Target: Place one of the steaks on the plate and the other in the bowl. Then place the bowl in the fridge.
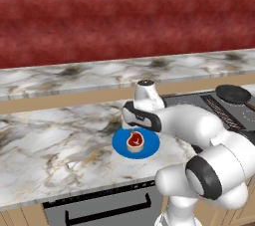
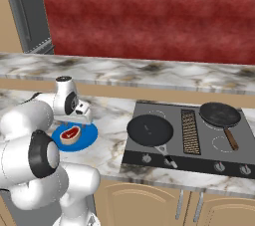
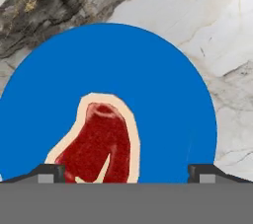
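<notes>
Pink-red steak [image 1: 134,141] with the white fat rim lies flat on the blue plate [image 1: 150,146], a little off its centre. The plate sits on the marble counter [image 1: 55,140], near the front edge, just left of the cooktop [image 2: 184,138].

My claw [image 3: 126,172] hangs just above the plate. In the hand view the two fingertips [image 3: 49,172] stand wide apart, the steak's end between and below them, nothing in the jaws. So: open and empty.

Judgement: the first placement reads as done, steak on plate. Out of view now is the second steak, the dark one, and the wooden bowl. I can place neither from here, so the next move calls for lifting clear of the plate without dragging the meat, then looking for both.

Around:
- Two black frying pans on the cooktop, one at its front left [image 2: 150,129], one at its back right [image 2: 219,114]. Round and dark; not to be taken for the bowl.
- Grey fridge [image 2: 30,11] stands at the far left beyond the back counter, door appears closed. Its door will need opening before the bowl goes in.
- My own arm crowds the plate from the right side.

Nothing stands between my claw and a straight lift.
</notes>
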